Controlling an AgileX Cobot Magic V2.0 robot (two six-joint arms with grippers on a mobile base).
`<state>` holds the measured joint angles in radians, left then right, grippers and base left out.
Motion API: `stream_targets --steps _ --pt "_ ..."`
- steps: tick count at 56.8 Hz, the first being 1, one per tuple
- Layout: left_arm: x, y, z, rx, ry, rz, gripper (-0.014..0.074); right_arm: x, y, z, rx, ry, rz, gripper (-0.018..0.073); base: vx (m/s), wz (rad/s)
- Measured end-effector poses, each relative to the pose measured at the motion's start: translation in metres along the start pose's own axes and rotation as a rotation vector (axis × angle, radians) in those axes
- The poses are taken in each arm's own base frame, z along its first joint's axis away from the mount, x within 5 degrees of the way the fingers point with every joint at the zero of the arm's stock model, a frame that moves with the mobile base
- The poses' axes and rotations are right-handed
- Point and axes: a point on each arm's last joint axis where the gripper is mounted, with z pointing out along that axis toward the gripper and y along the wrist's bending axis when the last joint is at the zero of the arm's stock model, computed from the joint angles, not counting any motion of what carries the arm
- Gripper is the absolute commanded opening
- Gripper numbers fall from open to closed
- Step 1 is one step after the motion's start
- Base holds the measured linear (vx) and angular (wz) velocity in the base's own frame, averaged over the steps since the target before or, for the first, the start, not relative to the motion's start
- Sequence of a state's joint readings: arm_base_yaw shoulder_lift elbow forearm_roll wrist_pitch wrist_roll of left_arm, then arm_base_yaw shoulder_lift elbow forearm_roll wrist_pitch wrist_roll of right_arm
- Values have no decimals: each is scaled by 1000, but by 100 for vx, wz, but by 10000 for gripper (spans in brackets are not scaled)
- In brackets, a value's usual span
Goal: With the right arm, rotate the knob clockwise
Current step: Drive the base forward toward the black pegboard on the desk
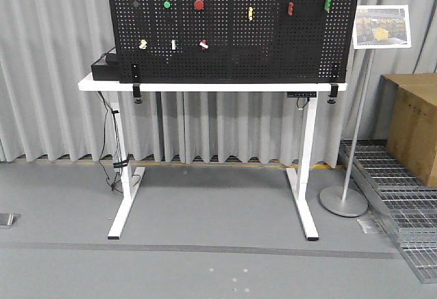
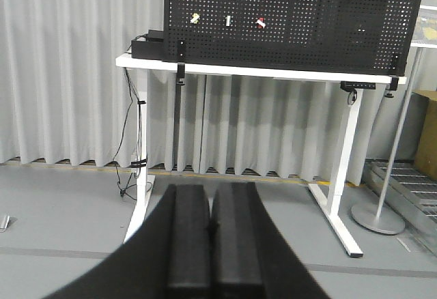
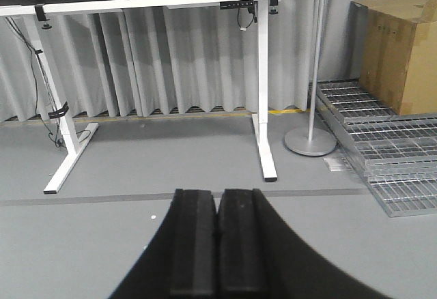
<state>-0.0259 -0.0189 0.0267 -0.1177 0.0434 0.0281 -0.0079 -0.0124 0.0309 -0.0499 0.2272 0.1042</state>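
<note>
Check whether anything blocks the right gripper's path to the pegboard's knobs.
Nothing visible does. Only floor lies between the right gripper, jaws shut, and the table carrying the pegboard; its red knobs face the robot. The sign stand and cardboard box sit off to the right.

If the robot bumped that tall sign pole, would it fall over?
Probably it would wobble: the sign stand is a tall thin pole, picture up top. Its wide round base lies flat, so it likely resists tipping.

Left gripper (image 2: 211, 194) and right gripper (image 3: 218, 199) are matte black, blocky.
</note>
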Motion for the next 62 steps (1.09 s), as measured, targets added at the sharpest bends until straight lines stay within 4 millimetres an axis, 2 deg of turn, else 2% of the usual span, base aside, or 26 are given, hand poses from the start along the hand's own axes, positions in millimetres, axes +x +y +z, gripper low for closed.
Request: stream_targets --steps 62 --pt "0 0 0 0 0 0 -6 0 0 0 0 0 0 -9 4 -1"
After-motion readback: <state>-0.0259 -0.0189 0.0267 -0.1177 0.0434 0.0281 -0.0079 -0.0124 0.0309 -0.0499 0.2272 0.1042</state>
